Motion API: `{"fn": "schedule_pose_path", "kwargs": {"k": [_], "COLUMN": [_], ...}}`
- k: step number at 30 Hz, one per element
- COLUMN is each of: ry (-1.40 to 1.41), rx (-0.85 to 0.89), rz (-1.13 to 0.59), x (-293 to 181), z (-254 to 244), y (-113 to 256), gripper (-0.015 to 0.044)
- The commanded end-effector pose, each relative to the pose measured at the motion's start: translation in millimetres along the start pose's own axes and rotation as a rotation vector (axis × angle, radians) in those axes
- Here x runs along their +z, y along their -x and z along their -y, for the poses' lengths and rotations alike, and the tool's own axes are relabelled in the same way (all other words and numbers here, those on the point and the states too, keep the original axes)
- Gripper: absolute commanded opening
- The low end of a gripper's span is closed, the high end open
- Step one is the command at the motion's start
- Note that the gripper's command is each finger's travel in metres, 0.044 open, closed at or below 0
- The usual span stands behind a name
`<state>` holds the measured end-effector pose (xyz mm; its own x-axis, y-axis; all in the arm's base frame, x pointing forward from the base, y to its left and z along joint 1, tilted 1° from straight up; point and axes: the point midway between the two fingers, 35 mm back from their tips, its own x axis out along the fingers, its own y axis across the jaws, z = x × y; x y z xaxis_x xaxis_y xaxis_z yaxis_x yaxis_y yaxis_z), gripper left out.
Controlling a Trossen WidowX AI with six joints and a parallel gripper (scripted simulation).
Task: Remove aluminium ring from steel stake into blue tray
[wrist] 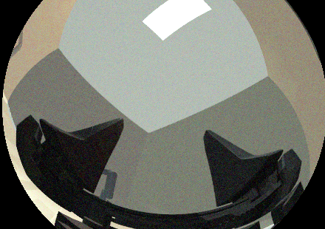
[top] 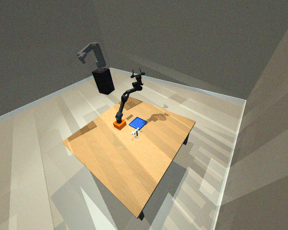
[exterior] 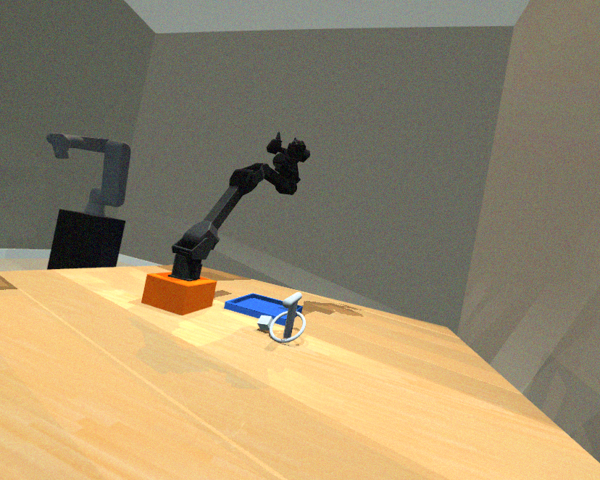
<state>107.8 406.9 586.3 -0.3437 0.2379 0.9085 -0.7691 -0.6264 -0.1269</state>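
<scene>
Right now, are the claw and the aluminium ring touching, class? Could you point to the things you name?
Apart: the exterior view shows the claw [top: 136, 71] [exterior: 285, 138] [wrist: 165, 129] raised well above the aluminium ring [exterior: 303, 329].

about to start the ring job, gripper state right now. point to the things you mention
gripper [top: 136, 71] [exterior: 285, 138] [wrist: 165, 129]: open wide, holding nothing, raised high above the table [top: 119, 158] [exterior: 341, 402]

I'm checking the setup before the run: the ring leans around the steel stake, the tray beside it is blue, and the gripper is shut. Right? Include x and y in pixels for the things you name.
Not quite: the gripper [top: 136, 71] [exterior: 285, 139] [wrist: 165, 129] is open, its fingers wide apart in the wrist view. The rest stands.
</scene>
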Motion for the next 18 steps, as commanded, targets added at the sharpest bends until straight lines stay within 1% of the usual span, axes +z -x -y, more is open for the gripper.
{"fn": "schedule_pose_path", "kwargs": {"k": [1, 3, 7, 8, 18], "ry": [0.000, 0.005, 0.032, 0.040, 0.115], "rx": [0.000, -0.015, -0.099, -0.121, -0.343], "rz": [0.000, -0.005, -0.033, -0.041, -0.116], "x": [0.0, 0.9, 6.4, 7.9, 24.7], "z": [0.0, 3.3, 21.8, 26.5, 70.2], "y": [0.0, 1.5, 11.4, 14.3, 49.8], "gripper": [0.0374, 0.0321, 0.0216, 0.0200, 0.0200]}}
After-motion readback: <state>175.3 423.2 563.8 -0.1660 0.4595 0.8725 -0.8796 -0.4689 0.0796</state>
